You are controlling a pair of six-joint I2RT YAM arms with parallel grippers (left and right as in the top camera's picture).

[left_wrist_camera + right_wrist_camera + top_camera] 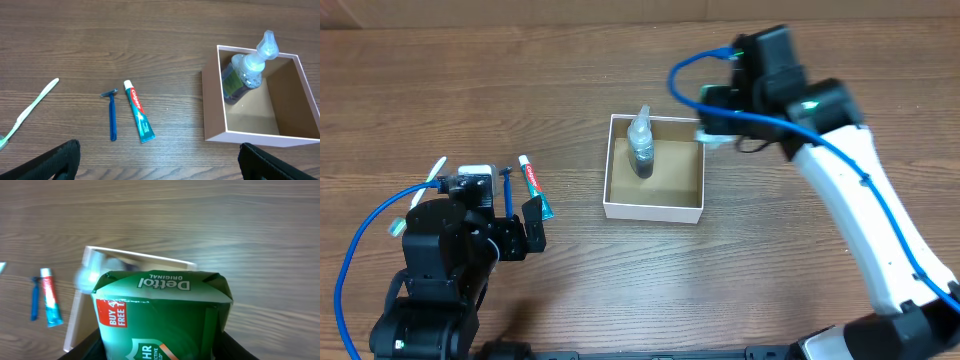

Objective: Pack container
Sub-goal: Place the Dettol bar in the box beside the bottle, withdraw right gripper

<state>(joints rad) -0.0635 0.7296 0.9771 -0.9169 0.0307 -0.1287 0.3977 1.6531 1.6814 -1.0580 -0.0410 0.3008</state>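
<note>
The desk (520,80) is a brown wood-grain surface. Four items lie directly on it.

1. The container (653,212) sits near the middle of the desk, open side up, with white outer walls.
2. A toothpaste tube (139,112) lies flat to the left of the container, well apart from it, white cap at the far end.
3. A blue razor (113,116) lies just left of the tube, not touching it, head at the far end.
4. A pale toothbrush (31,111) lies further left, tilted.
</note>
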